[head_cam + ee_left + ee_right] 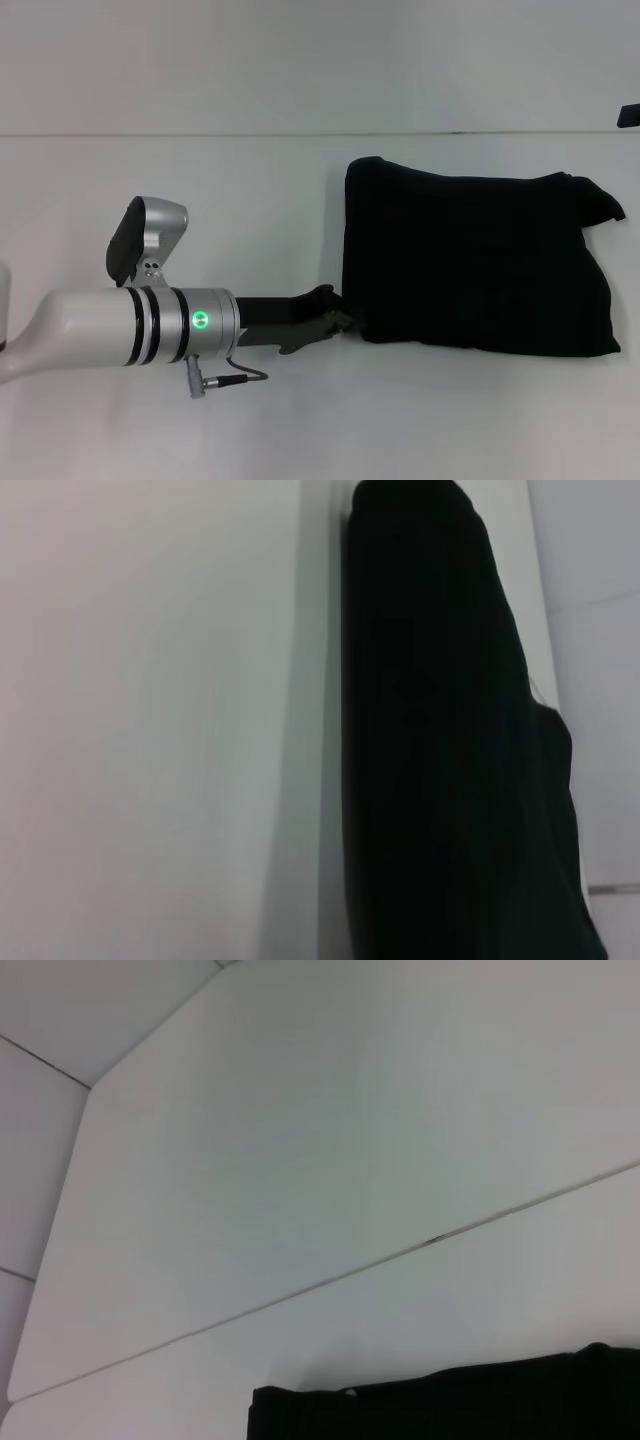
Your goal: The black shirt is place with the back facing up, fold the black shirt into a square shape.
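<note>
While the black shirt point(475, 265) lies flat on the white table point(250, 180), you can see it already folded into a rough rectangle on the right half of the head view; its left edge runs straight, its right end bunches into a small crumpled flap near the far right corner, and no lettering shows on the upper face. Your left gripper point(335, 318) reaches in low from the left on the end of the white arm point(110, 325), whose green ring light is lit; the gripper's dark tips sit right at the shirt's near left corner, touching or just beside the fabric, and you cannot tell whether the fingers are apart or together, nor whether they hold any cloth. In the left wrist view the shirt point(450, 740) fills one side as a dark mass with bare table beside it; in the right wrist view you see only a strip of the shirt's edge point(450, 1405) beneath a wide stretch of table crossed by a thin seam point(430, 1242); only the dark tip of the right gripper itself shows, at the right edge of the head view.
</note>
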Controlling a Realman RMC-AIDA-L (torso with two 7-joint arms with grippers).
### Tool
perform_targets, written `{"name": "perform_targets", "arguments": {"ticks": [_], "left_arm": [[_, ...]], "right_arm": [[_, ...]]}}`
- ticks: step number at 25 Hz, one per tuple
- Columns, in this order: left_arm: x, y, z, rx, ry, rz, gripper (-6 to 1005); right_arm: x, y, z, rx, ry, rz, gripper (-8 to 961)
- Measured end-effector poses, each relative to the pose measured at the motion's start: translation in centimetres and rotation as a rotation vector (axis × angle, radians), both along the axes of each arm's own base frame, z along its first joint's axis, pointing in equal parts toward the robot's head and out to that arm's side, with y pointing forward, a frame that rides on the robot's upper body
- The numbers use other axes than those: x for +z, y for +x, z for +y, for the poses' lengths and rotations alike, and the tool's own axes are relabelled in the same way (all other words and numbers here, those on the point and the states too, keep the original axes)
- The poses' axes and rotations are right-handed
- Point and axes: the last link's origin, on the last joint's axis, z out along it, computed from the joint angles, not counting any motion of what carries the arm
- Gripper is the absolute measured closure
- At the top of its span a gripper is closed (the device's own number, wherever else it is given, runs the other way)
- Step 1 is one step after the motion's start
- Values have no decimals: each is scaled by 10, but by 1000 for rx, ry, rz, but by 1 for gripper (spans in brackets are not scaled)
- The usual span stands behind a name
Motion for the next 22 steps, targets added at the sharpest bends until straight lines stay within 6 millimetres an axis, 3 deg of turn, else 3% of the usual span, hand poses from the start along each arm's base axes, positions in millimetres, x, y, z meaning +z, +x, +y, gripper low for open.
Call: {"name": "perform_targets", "arguments": {"ticks": [6, 14, 22], "left_arm": [[10, -2, -6, -86, 0, -13, 973], [43, -39, -38, -86, 42, -77, 941], [48, -50, -56, -107, 0, -73, 910]], "right_arm": [[-1, 1, 0, -3, 2, 1, 285], [-4, 0, 0, -4, -1, 6, 283], [-5, -1, 3, -3, 10, 5, 282]]}}
